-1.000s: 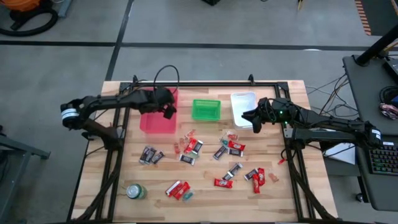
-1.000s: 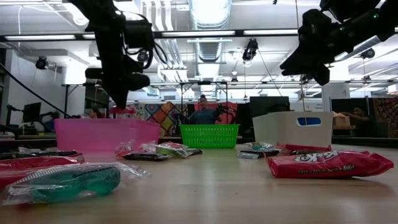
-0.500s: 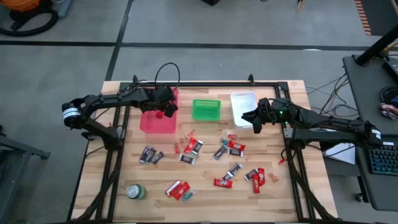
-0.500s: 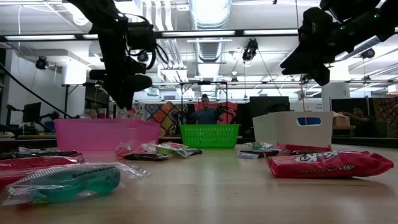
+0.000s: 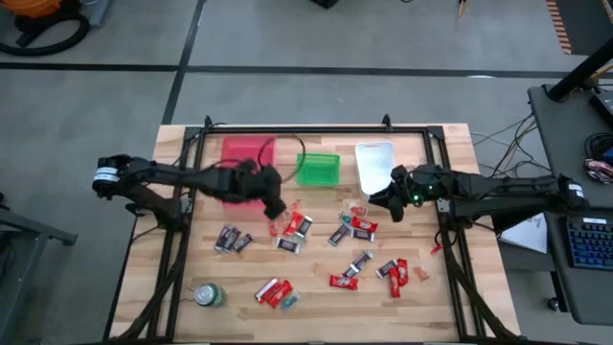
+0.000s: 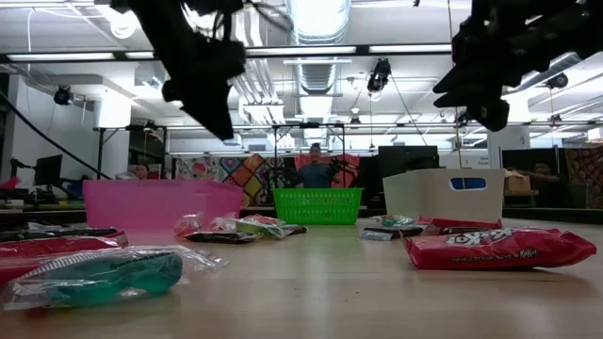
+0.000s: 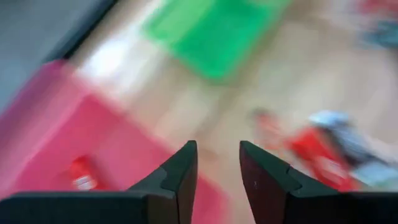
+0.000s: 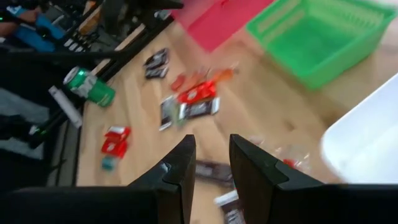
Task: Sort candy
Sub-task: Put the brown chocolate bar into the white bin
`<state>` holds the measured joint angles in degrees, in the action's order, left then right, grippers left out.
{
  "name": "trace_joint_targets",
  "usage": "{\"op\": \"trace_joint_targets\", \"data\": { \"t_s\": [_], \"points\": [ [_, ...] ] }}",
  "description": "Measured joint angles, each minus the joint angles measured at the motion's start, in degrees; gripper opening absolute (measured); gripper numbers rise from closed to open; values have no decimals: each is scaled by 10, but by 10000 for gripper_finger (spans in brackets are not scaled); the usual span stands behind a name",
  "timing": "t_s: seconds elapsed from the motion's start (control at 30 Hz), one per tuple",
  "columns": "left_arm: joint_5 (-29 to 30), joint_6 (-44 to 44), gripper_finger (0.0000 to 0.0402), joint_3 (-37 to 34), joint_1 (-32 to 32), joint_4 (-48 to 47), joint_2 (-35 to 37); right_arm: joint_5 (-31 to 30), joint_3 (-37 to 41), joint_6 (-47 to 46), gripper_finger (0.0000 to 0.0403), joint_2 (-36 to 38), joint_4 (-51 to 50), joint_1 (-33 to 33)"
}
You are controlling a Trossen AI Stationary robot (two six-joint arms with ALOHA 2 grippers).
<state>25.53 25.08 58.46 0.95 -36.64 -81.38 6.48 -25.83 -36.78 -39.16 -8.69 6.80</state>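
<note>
Swinging my left gripper [image 5: 275, 206] off the pink bin [image 5: 247, 153] toward the candy [image 5: 295, 226] mid-table; a red piece [image 7: 82, 174] now lies dropped inside. Its jaws stand slightly parted, empty. My right gripper [image 5: 391, 203], likewise parted and empty, is moving by the white bin [image 5: 374, 165].

Table: pale wooden plank top [image 5: 316, 307] inside a black metal frame.
Far edge: pink plastic bin [image 5: 246, 153], green mesh basket [image 5: 317, 169], white plastic tub [image 5: 373, 165], side by side.
Middle: loose wrapped candy [image 5: 298, 226] in red and dark brown-and-silver, scattered across towards the right edge.
Near left corner: round green can [image 5: 209, 294], upright.
</note>
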Motion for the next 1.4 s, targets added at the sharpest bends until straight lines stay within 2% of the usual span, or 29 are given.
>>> {"op": "trace_joint_targets", "data": {
  "t_s": [0.23,0.47,0.53,0.67,0.77,0.87,1.03,1.27,1.4],
  "points": [
    [-80,-100,85,0,117,98,0,0,0,-60,91,-48,0,-62],
    [-83,-122,77,0,166,143,0,-1,-62,-63,91,-128,-53,-112],
    [-82,-119,76,0,167,146,0,-3,-93,-20,91,-158,-92,-122],
    [-65,-110,76,0,167,154,0,-8,-146,138,91,-220,-139,-139],
    [-29,-104,76,0,167,152,0,-8,-175,258,91,-264,-142,-149],
    [-22,-104,76,0,167,141,2,-19,-200,339,91,-307,-142,-154],
    [-21,-94,76,-1,167,114,13,-50,-241,398,112,-373,-154,-154],
    [-20,-56,76,-1,167,69,30,-128,-301,450,194,-465,-205,-154],
    [-20,-24,76,-1,167,32,41,-139,-324,480,225,-511,-214,-154]
  ]
}}
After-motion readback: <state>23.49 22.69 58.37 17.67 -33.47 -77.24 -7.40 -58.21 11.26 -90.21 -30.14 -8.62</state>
